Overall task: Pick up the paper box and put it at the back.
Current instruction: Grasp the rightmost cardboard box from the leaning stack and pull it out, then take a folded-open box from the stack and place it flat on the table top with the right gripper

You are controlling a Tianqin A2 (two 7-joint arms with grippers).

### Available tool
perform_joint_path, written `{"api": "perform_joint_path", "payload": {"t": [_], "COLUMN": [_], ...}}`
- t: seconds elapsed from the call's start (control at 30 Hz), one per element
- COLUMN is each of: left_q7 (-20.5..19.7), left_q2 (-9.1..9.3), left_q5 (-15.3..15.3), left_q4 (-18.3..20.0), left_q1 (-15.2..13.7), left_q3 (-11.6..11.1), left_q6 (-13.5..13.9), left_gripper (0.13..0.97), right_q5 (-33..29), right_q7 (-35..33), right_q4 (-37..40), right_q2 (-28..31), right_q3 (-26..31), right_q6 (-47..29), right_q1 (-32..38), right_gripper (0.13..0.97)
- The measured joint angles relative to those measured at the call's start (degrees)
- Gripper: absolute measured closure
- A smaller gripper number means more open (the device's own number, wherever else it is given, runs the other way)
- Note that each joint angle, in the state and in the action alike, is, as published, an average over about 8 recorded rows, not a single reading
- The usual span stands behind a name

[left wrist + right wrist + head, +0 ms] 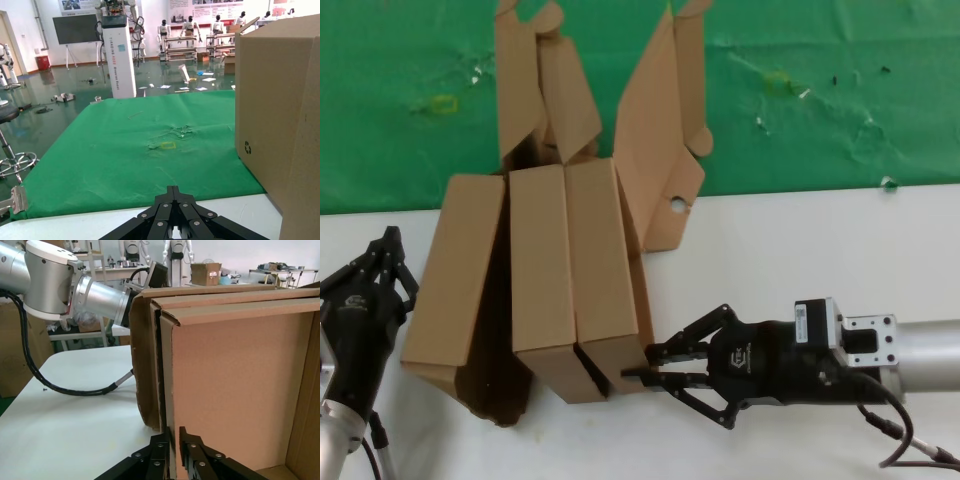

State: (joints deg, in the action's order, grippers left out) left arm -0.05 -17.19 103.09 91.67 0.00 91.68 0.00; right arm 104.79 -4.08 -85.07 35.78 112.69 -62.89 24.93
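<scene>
— Three boxes upright together on the surface (800, 230)?
— Yes. I have the right gripper (642, 365) with jaws pinching the near wall of the paper box (605, 265), the rightmost. Two boxes (500, 270) crowd its left side; the left gripper (382, 255), jaws pressed together, waits beside them. Green cloth (820, 110) lies behind.

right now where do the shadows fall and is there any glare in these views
Head view: dark shadow in the gaps between the standing boxes, deepest beside the leftmost box; the green cloth is evenly lit. Left wrist view: the wet-looking floor behind reflects light. Right wrist view: the right tool is shut on the paper box wall, whose inside is softly lit, no glare. The left tool waits left.
</scene>
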Motion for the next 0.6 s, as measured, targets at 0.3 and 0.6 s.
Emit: {"api": "perform_joint_path", "payload": {"t": [0.3,0.6], "left_q7": [0.01,0.01], "left_q2": [0.00,0.00], "left_q5": [0.00,0.01], "left_q4": [0.00,0.00], "left_q1": [0.00,0.00], "left_q3": [0.00,0.00], "left_q6": [0.00,0.00], "left_gripper": [0.954,0.954], "right_q5": [-1.04,-4.30], "right_q7": [2.03,8.72], "right_q4": [-3.30,-14.62], "right_q2": [1.52,8.02], "right_q3": [-0.03,-2.48], "right_q6": [1.22,6.15], "right_q1": [-0.74,-5.49], "right_gripper": [0.929,0.945]}}
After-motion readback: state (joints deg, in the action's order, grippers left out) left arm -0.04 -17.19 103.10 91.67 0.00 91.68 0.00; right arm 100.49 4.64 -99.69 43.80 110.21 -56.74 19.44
